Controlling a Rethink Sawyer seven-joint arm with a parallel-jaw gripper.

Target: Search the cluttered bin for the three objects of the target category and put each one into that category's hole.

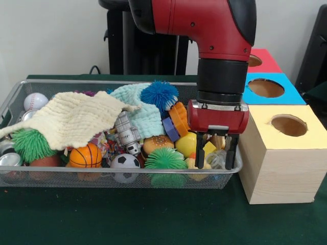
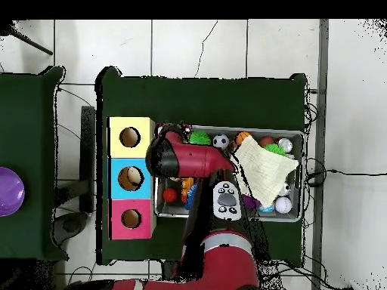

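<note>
The wire mesh bin (image 1: 15,94) is full of toys and also shows in the overhead view (image 2: 296,137). My gripper (image 1: 216,163) hangs down at a tilt into the bin's right end, next to the wooden box. Its two black fingers (image 1: 199,155) stand wide apart, open. Between them lies a clear, wrinkly plastic item (image 1: 218,159), and I cannot tell whether the fingers touch it. No other clear plastic item shows; the clutter and cloth may hide them. In the overhead view the red arm (image 2: 189,160) covers the gripper and the bin's left end.
A wooden box to the right has a yellow-topped hole (image 1: 288,125), a blue one (image 1: 265,88) and a red one (image 1: 255,60). The bin holds a cream cloth (image 1: 71,120), a teal knit (image 1: 145,115), spiky balls (image 1: 164,159), a basketball (image 1: 85,155), a soccer ball (image 1: 124,162), a baseball (image 1: 34,101) and metal cans (image 1: 9,159).
</note>
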